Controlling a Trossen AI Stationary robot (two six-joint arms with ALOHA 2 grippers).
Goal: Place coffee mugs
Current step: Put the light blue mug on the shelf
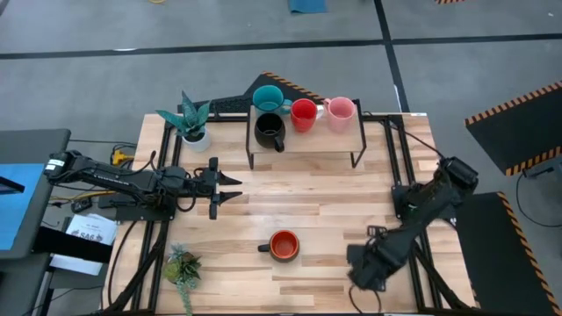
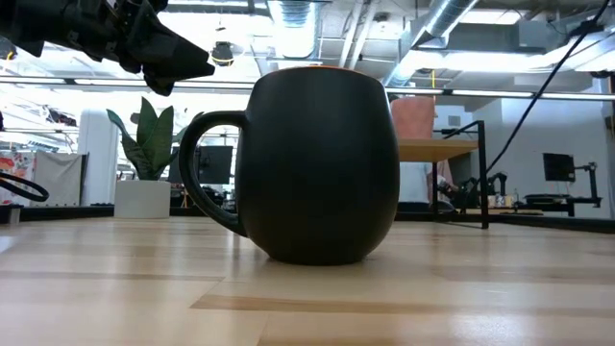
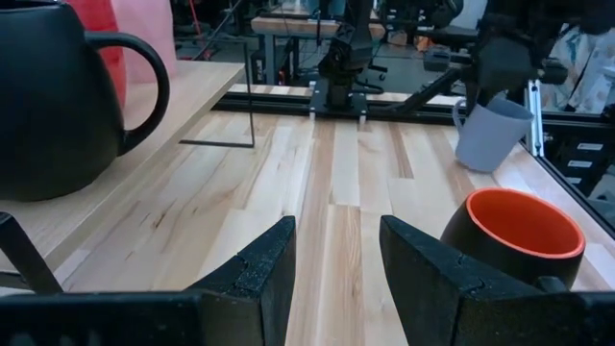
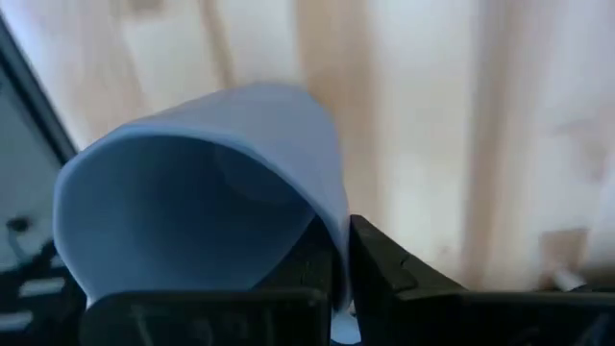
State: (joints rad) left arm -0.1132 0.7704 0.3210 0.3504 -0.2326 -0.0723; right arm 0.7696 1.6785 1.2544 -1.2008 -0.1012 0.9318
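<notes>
Four mugs stand on a raised wooden shelf [image 1: 351, 133] at the table's far side: teal [image 1: 267, 96], black [image 1: 269, 132], red [image 1: 303, 115] and pink [image 1: 341, 113]. The orange mug [image 1: 283, 246], dark outside and orange inside, stands upright on the table near the front, and it fills the low view [image 2: 322, 163]. My left gripper [image 1: 235, 186] hovers open left of centre, fingers pointing right [image 3: 336, 240]. My right gripper [image 4: 341, 252] is near the front right [image 1: 364, 268], shut on the light blue mug [image 4: 192, 211], which the high view hides. My right gripper holds the light blue mug by its rim wall [image 4: 336, 226], one finger [image 4: 312, 259] inside the cup and one [image 4: 389, 264] outside. The left wrist view shows the mug [image 3: 490, 135] hanging tilted below the gripper [image 3: 509, 53]. I cannot tell if its base touches the table.
A white pot with a green spiky plant [image 1: 193, 118] stands at the far left beside the shelf. A small green plant [image 1: 182, 266] lies at the near left corner. Bare wood lies between the shelf and the orange mug. The shelf stands on thin black legs [image 1: 251, 158].
</notes>
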